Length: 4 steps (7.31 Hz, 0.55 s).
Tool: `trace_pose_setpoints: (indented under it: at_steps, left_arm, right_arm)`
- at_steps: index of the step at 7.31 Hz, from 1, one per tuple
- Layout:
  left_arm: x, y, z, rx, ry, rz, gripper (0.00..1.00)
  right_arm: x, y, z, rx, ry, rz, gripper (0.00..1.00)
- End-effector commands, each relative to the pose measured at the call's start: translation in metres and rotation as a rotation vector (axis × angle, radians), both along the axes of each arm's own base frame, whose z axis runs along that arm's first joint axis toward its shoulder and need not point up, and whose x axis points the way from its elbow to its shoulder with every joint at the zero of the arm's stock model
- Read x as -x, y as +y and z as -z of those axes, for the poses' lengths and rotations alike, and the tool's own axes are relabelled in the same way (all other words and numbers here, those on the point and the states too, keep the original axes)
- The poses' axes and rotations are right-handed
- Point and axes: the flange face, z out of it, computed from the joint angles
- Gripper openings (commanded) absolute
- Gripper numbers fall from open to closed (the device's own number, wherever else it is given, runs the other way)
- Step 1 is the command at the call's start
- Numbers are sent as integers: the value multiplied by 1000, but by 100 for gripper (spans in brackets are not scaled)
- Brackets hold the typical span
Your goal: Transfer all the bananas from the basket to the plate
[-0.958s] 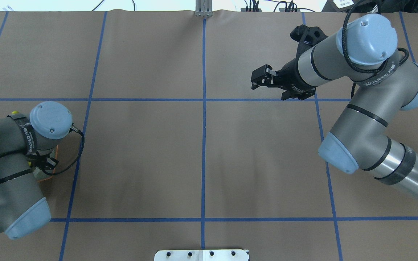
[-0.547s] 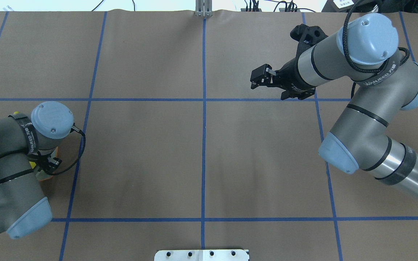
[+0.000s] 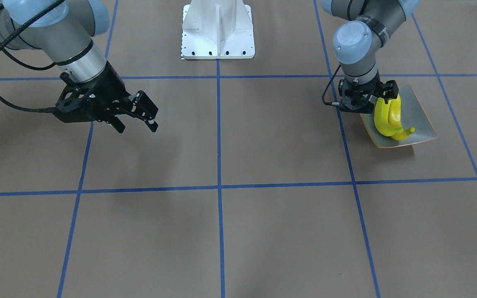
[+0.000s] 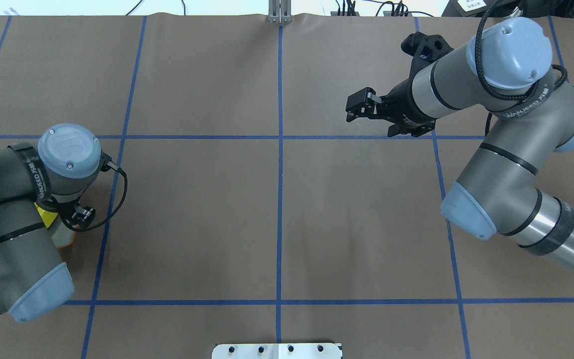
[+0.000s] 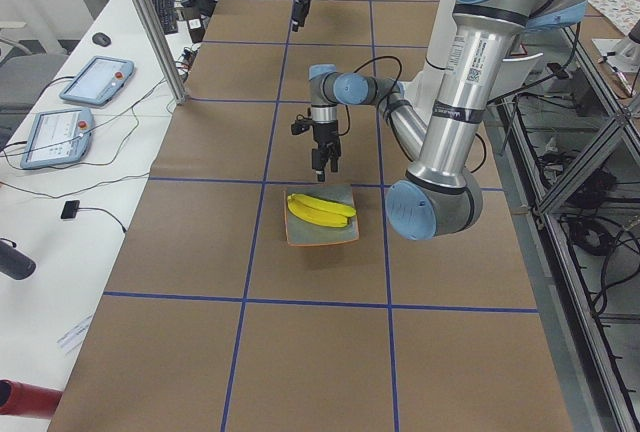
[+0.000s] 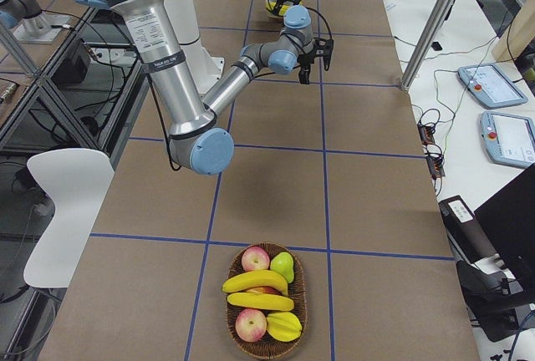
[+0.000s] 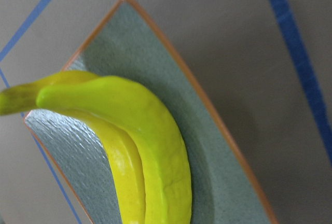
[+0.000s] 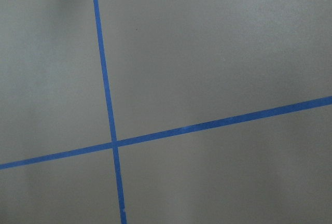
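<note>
Left arm (image 4: pixel 13 224) has swung its wrist a bit toward the table's (image 3: pixel 263 136) far edge vs half a sec ago, uncovering more yellow beneath it; right arm (image 4: pixel 506 164) barely shifted. Left gripper (image 5: pixel 324 162) hangs point-down just above the plate (image 3: pixel 418 120), which sits near the table end on the robot's left. Its jaws are wide apart, and it prob. holds nothing: its own camera shows only fruit lying flat. Two bananas (image 3: pixel 387 118) lie on the plate side by side, touching, crowded to one side w/ stem ends at the rim. The other two bananas (image 6: pixel 255 282) are in the basket (image 6: pixel 231 311) at the opposite table end, packed among apples (image 6: pixel 255 258) and other fruit. Right gripper (image 3: pixel 137 124) hovers over mid-table, jaws spread and empty, well apart from plate and basket. So approx. half done. Risks from here: if the left gripper moves sideways before lifting, it could clip the pair and sweep them over the shallow rim. Only one strip of plate is bare, so a banana set on top of the pair would likely roll off. At the basket, jaws may catch both touching bananas, nudge an apple out, or drag the basket. Smooth curved skin can swivel in a two-finger pinch, esp. if gripped off-centre, and drop on the long carry. Arms could also meet mid-table if both cross at once.
</note>
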Motion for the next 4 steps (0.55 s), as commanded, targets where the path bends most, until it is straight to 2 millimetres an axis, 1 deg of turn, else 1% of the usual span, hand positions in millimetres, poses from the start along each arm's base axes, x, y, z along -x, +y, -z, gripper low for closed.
trace_pose_setpoints:
  at_steps: [1, 2, 3, 4]
  left_arm:
    - [3, -18, 45, -38, 196, 56, 100]
    - [2, -22, 60, -19, 319, 135, 100]
    - [13, -29, 72, -15, 394, 176, 100]
    - [32, -37, 79, -25, 451, 194, 100]
  right_arm:
    - [-42, -7, -36, 32, 41, -56, 100]
    - [-64, -12, -61, 36, 77, -72, 100]
    - [-93, -13, -88, 6, 125, -56, 100]
    - [-132, -8, -121, -33, 183, -33, 100]
